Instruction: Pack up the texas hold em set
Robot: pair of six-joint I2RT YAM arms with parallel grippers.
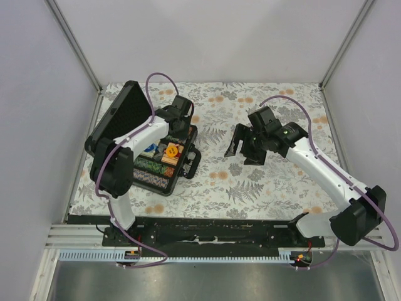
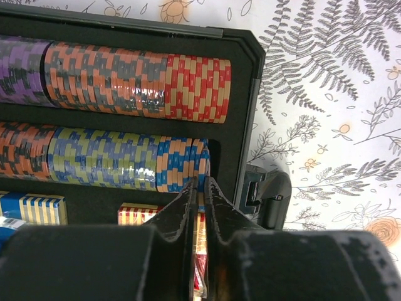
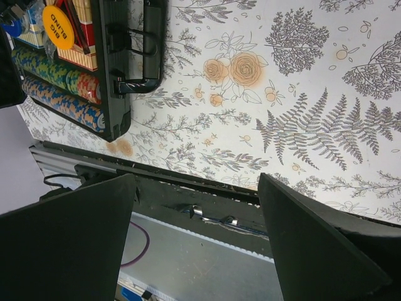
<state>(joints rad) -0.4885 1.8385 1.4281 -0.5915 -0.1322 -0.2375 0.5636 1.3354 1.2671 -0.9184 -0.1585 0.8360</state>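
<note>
The case (image 1: 186, 145) sits open on the left side of the surface (image 1: 269, 188). Its long axis runs roughly near-to-far, with the far end leaning a bit to the right. The lid (image 1: 122, 116) stands up along the case's left edge, so the hinge is on the left and the handle (image 1: 193, 164) faces right, twd the other arm.

The left hand (image 2: 200, 185) is down inside the tray at the far end, right over the end of the rows of chips (image 2: 125, 81). Its fingers are almost together w/ just a slit between them, and I can't say for sure that anything thin is pinched there.

The right hand (image 3: 197, 179) hangs wide and empty above bare surface, well right of the case, w/ the handle off to its left. A yellow disc (image 3: 57, 26) lies in the tray.

I see no loose pieces outside the case, so prob. what's left is the lid, which has to swing left-to-right over the tray. The left arm is much nearer the lid, but its hand is in the lid's path. The right hand is closer to the handle side.
</note>
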